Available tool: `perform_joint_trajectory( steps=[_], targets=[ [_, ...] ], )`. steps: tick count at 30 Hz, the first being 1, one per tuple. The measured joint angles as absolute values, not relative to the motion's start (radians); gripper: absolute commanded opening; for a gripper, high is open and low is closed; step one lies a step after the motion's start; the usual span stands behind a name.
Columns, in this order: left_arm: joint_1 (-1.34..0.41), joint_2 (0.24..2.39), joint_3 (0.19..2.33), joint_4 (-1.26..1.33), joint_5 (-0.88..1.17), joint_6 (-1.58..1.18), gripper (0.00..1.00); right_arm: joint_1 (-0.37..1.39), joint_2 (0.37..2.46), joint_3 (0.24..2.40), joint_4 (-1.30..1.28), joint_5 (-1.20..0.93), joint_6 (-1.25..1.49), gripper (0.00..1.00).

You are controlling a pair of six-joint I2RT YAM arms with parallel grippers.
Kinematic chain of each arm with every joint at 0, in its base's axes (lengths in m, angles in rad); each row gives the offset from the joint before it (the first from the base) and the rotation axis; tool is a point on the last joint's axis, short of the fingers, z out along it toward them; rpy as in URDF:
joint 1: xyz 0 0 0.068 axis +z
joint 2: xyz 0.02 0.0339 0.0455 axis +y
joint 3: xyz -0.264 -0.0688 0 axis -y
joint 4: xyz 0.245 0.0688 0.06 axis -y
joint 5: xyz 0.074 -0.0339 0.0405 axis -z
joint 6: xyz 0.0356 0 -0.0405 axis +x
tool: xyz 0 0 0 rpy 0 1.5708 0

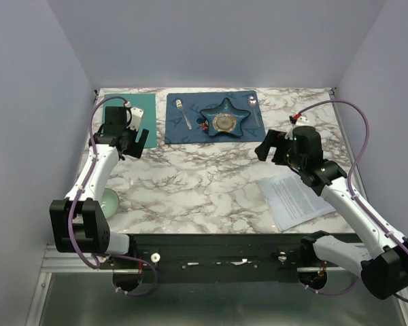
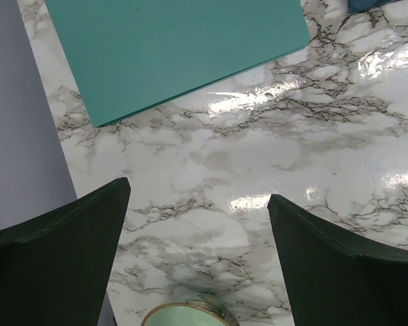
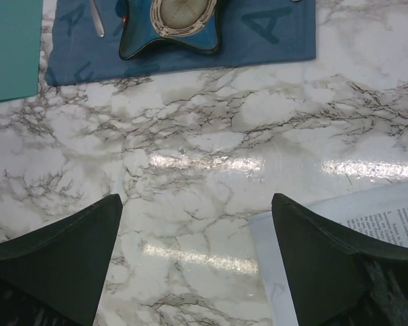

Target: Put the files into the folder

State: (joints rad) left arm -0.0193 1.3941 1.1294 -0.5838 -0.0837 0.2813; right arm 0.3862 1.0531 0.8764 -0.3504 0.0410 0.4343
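Files (image 1: 296,197), top external view: a loose lot of white printed sheets, flat on the marble table (image 1: 190,183) at the near right, partly under the right arm. Folder (image 1: 147,105): teal, flat at the far left corner, well apart from the sheets, part hidden by the left arm. No paper shows on it. Between them lies a blue placemat (image 1: 180,132) with a star dish (image 1: 224,119). Left gripper (image 1: 134,144) hangs over the folder's near edge and right gripper (image 1: 268,146) over bare marble beside the sheets, both holding nothing.

Left wrist view: left gripper (image 2: 197,193) with jaws spread wide, empty, above bare marble. The folder (image 2: 177,47) is just ahead, its near edge untouched. A pale green round rim (image 2: 190,314) shows at the bottom.

Right wrist view: right gripper (image 3: 197,197) with jaws wide, empty. A corner of the files (image 3: 394,224) lies by the right finger. They do not touch. The folder (image 3: 10,47) is at the far left.

Status, as judged: nothing done. Sheets not yet picked up, and the carry across and placing in the folder all remain.
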Motion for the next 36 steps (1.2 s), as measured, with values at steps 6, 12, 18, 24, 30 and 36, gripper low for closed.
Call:
perform_joint_trajectory(
  steps=[6,12,18,24,30,36],
  targets=[
    [0.011,1.366,1.097,-0.54,-0.095,0.314,0.99,0.386,1.025,0.87,-0.351,0.041,0.426,1.0],
    [0.089,1.377,1.097,-0.496,-0.097,0.358,0.99,0.386,1.007,0.869,-0.351,0.043,0.416,0.99],
    [0.094,1.472,1.096,-0.446,-0.151,0.403,0.99,0.386,1.0,0.869,-0.355,0.044,0.41,0.98],
    [0.095,1.498,1.002,-0.308,-0.244,0.489,0.99,0.386,0.975,0.868,-0.362,0.044,0.406,0.97],
    [0.096,1.517,0.916,-0.145,-0.315,0.597,0.99,0.386,0.972,0.868,-0.371,0.044,0.402,0.96],
    [0.094,1.579,0.799,0.126,-0.401,0.752,0.99,0.386,0.995,0.878,-0.379,0.036,0.408,0.95]
  ],
)
